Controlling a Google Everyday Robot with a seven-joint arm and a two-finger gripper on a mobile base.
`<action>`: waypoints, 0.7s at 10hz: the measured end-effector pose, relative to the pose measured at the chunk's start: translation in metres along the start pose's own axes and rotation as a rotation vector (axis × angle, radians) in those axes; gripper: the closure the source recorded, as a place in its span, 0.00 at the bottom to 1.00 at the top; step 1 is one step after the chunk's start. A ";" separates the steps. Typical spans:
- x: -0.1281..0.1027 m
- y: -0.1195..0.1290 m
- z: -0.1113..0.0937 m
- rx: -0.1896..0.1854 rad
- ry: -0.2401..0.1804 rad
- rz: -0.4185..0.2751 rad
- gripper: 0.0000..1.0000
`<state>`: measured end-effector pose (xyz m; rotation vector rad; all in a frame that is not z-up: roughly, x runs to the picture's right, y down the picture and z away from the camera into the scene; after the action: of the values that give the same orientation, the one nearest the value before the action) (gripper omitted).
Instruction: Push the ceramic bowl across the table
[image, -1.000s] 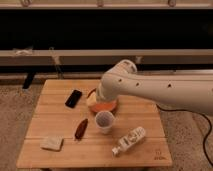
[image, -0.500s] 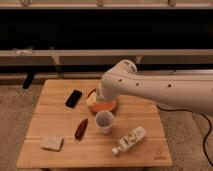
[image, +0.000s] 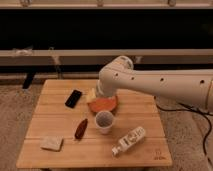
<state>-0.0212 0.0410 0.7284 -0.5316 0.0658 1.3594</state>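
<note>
The orange ceramic bowl (image: 103, 105) sits near the middle of the light-wood slatted table (image: 60, 117), its far part covered by my arm. My gripper (image: 98, 94) is in the air, well above the table, under the white wrist, mostly hidden by the arm. A small white cup (image: 104, 121) stands just in front of the bowl.
A black phone (image: 73, 98) lies left of the bowl. A dark red-brown object (image: 81, 128) and a pale sponge (image: 51, 143) lie front left. A white bottle (image: 128, 140) lies on its side front right. A dark wall with rails stands behind the table.
</note>
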 end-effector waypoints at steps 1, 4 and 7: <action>-0.003 -0.001 0.002 0.003 0.003 -0.003 0.20; -0.015 -0.006 0.021 0.034 0.047 -0.019 0.20; -0.036 -0.027 0.052 0.117 0.103 -0.025 0.20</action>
<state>-0.0174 0.0263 0.7957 -0.5018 0.2203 1.2948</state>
